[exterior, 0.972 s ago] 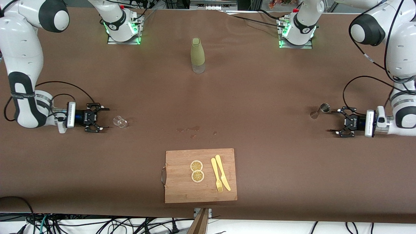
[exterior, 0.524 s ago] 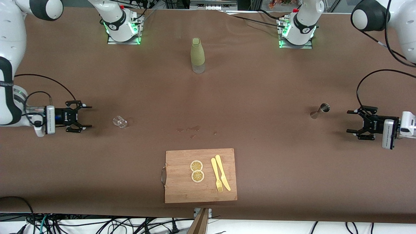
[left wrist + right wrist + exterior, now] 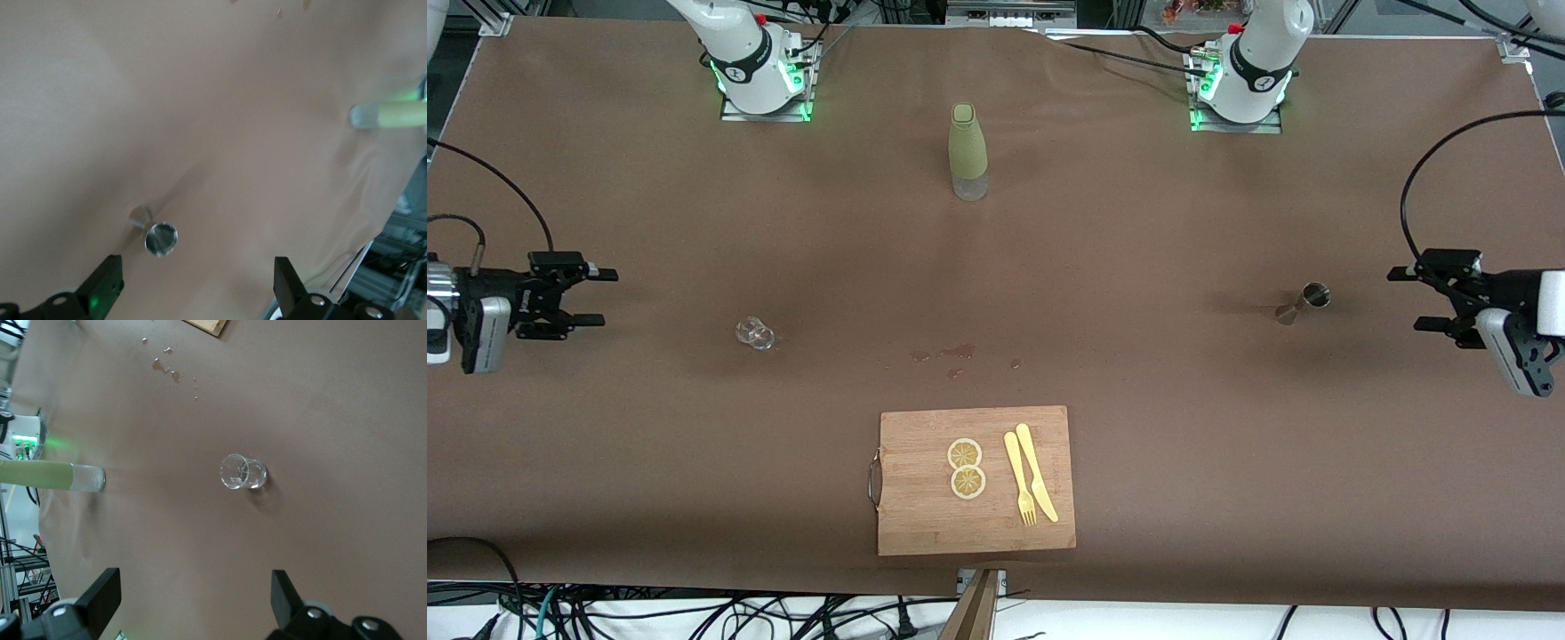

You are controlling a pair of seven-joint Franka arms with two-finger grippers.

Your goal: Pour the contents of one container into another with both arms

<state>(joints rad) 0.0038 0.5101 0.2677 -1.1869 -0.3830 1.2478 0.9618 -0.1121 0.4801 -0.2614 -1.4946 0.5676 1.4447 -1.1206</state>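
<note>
The left claw (image 3: 1412, 300) is held spread wide and empty over the table's (image 3: 1138, 267) edge at the left arm's end, pointed toward the small metal measuring cup (image 3: 1303, 300) standing near it. The right claw (image 3: 591, 297) is likewise spread and empty at the right arm's end, aimed at the small clear glass (image 3: 755, 333). Nothing is touched by either claw; both containers appear set apart so that each arm can take one. A green bottle (image 3: 967, 151) stands between the bases, and a cutting board (image 3: 925, 524) with lemon slices (image 3: 966, 468) lies nearest the camera. A few wet spots (image 3: 951, 354) are seen mid-table.
</note>
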